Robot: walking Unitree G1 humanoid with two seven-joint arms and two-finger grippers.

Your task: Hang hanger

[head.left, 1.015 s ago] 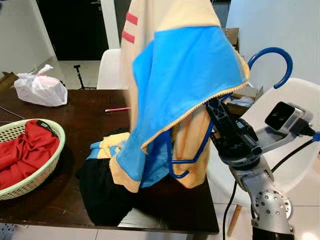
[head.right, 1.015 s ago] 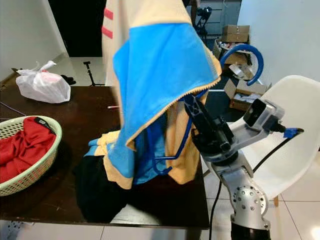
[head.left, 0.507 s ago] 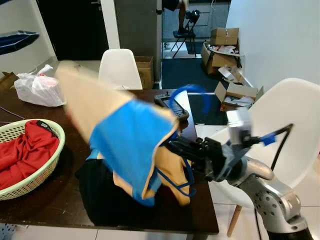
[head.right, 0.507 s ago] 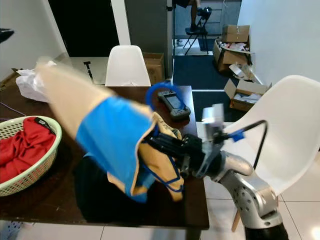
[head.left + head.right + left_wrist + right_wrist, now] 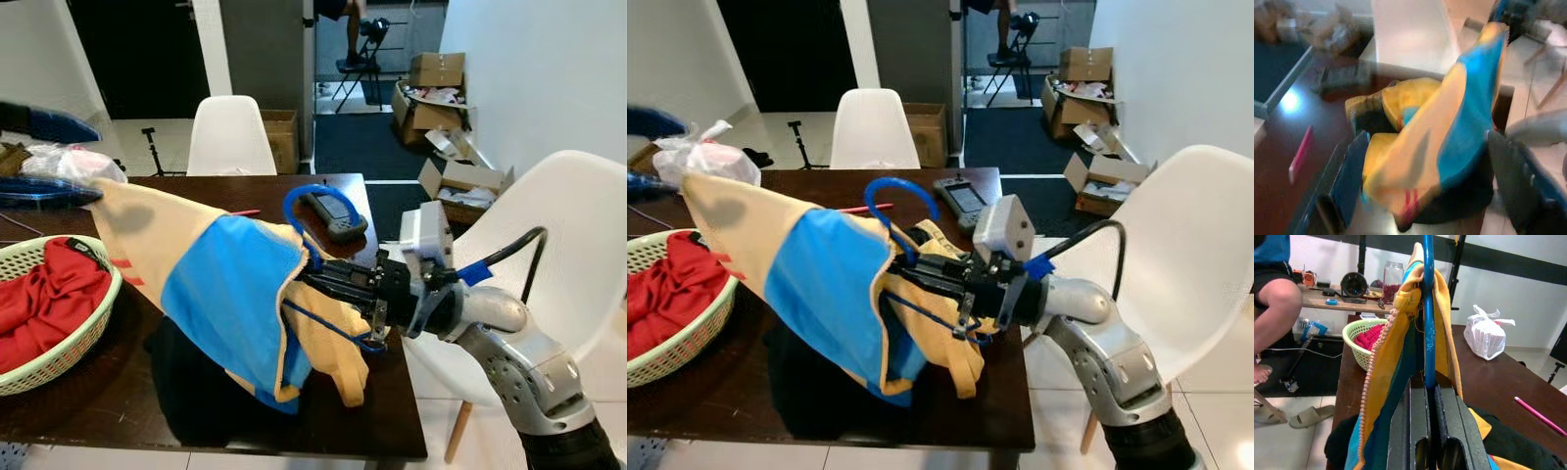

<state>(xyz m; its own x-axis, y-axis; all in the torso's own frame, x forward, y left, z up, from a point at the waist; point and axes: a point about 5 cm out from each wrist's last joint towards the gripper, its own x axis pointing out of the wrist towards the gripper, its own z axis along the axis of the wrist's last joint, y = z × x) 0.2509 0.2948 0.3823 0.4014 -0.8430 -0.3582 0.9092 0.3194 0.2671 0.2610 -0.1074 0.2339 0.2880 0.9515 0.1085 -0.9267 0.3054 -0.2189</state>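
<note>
- Step in hand: transport. The right gripper (image 5: 338, 284) is clamped on the blue hanger (image 5: 313, 196), carrying it with a yellow-and-blue garment (image 5: 220, 294) draped over it.
- Grip detail: in the right wrist view, the two black fingers (image 5: 1413, 423) pinch the hanger wire between them, and the garment hangs on both sides of the wire.
- Hanger position: it is held out above the near right part of the dark table (image 5: 88, 392), its hook pointing up. The garment streams out to the left over a black cloth (image 5: 196, 392) lying on the table.
- Left gripper: blue-tinted fingers (image 5: 1349, 174) frame the left wrist view, spread wide and grasping nothing. A blurred blue shape at the far left of the head views is probably this gripper, near the white bag (image 5: 700, 157).
- Surroundings: a green basket (image 5: 59, 357) with red cloth sits at the near left; a handheld device (image 5: 333, 217) and a pink pen (image 5: 872, 208) lie farther back; white chairs stand beyond and to the right of the table.
- Next move, as judged: no rail or hook for hanging can be made out. The hanger must be kept upright, hook uppermost, and carried to a rail while the grip holds the wire firmly.
- Risk: the tilted garment may slide off the hanger.
</note>
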